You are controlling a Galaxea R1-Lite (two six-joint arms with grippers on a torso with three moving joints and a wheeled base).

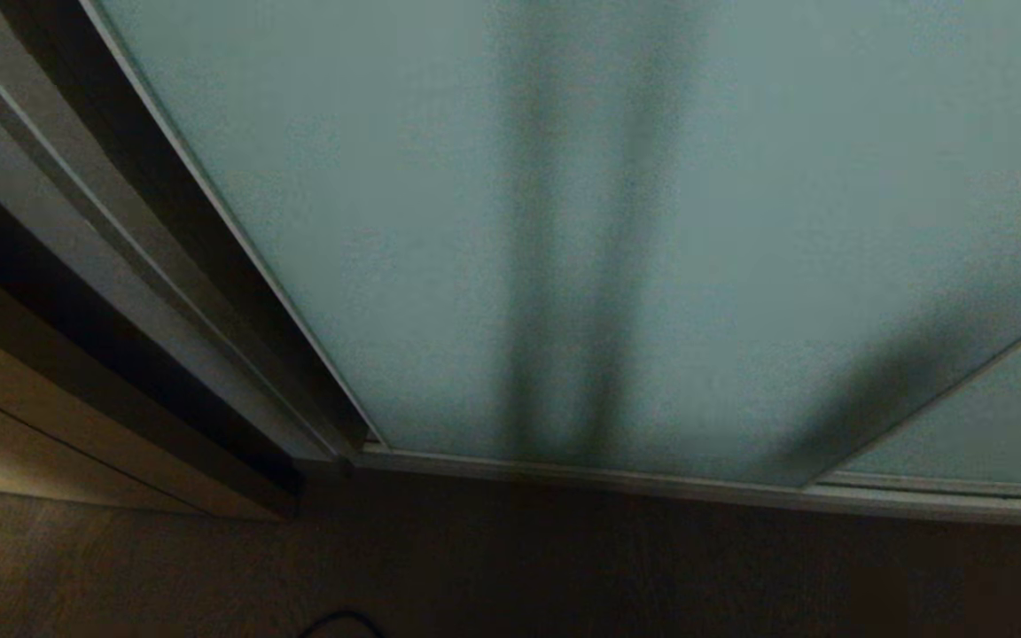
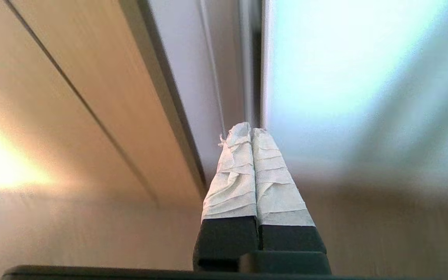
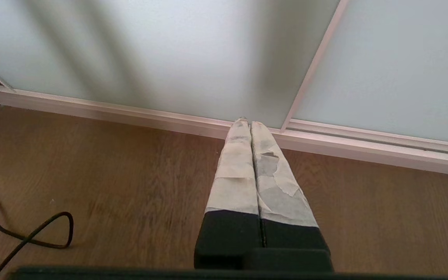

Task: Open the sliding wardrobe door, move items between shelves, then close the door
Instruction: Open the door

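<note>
The sliding wardrobe door [image 1: 440,230] is showing a matt, frosted pale teal panel in a thin smooth metal frame [image 3: 103,111]. The floor [image 3: 130,186] is looking like grained brown wood (faint sheen). Wrinkled pale tape is wrapping the black fingers [image 2: 233,182].

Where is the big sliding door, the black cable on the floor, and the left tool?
sliding wardrobe door [image 1: 386,221], head view, on the frosted teal panel.
black cable [image 3: 33,233], right wrist view, on the loop lying on the wooden floor.
left tool [image 2: 251,130], left wrist view, between the taped fingertips, shut together.
</note>
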